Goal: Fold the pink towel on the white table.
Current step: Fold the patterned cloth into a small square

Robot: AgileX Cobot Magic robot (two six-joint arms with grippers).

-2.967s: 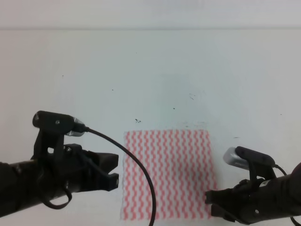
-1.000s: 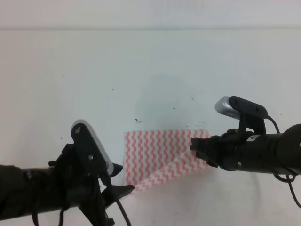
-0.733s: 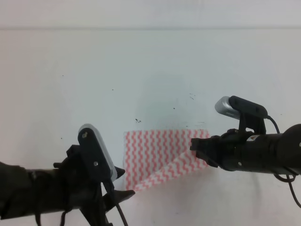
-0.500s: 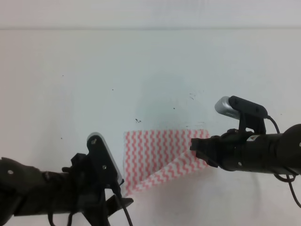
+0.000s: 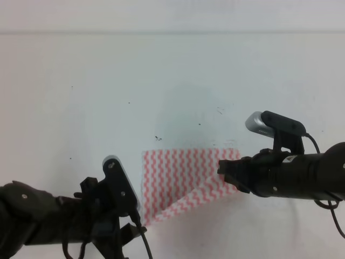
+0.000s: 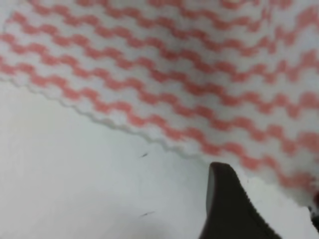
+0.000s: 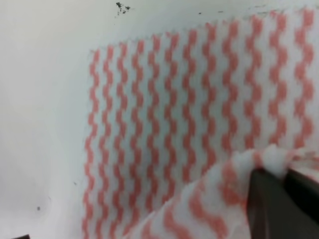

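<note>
The right claw [image 5: 223, 171] pinches the pink towel's [image 5: 178, 178] corner; the left claw [image 5: 133, 229], grip unclear, nears its front edge on the white table [image 5: 161, 81].

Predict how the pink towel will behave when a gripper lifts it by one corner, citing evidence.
Probably floppy: where the right gripper pinches a corner, the pink towel sags into a diagonal fold and bunches at the pinch. Likely light and thin, since the rest lies flat on the white table. It should drape, not roll.

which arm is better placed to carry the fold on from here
Likely the right: the right gripper is shut on the pink towel, its corner already lifted over. The left gripper only hovers by the near edge.
</note>
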